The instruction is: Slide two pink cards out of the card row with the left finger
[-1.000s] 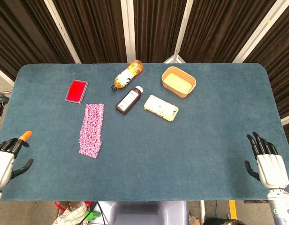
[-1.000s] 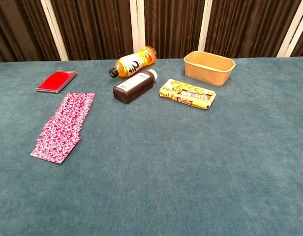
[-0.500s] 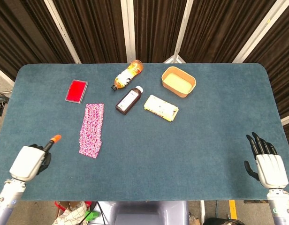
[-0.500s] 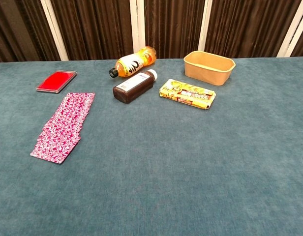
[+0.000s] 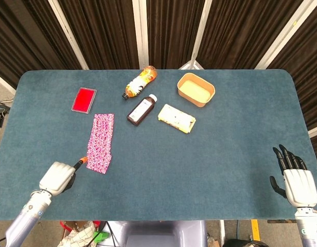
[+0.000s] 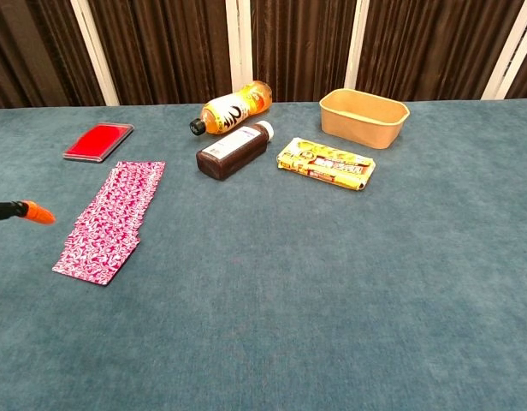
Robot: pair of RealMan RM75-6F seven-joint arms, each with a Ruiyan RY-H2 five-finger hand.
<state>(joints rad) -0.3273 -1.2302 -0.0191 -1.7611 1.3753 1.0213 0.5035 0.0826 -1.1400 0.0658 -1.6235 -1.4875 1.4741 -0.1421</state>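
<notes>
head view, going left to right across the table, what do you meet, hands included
left hand → red case → row of pink cards → orange bottle → dark brown bottle → yellow packet → tan tub → right hand

You won't find much you can read here. The orange bottle (image 6: 232, 106) lying on its side carries a label with large dark characters on white, but they're too small and tilted to make out. The dark brown bottle (image 6: 233, 150) has a pale label with fine print that stays a blur in both views. The yellow packet (image 6: 325, 163) shows a red band and rows of small lettering along its top, none of it legible. The pink card row (image 6: 111, 218) bears only a speckled pattern, and the red case (image 6: 97, 141) is plain, with no lettering you could read
</notes>
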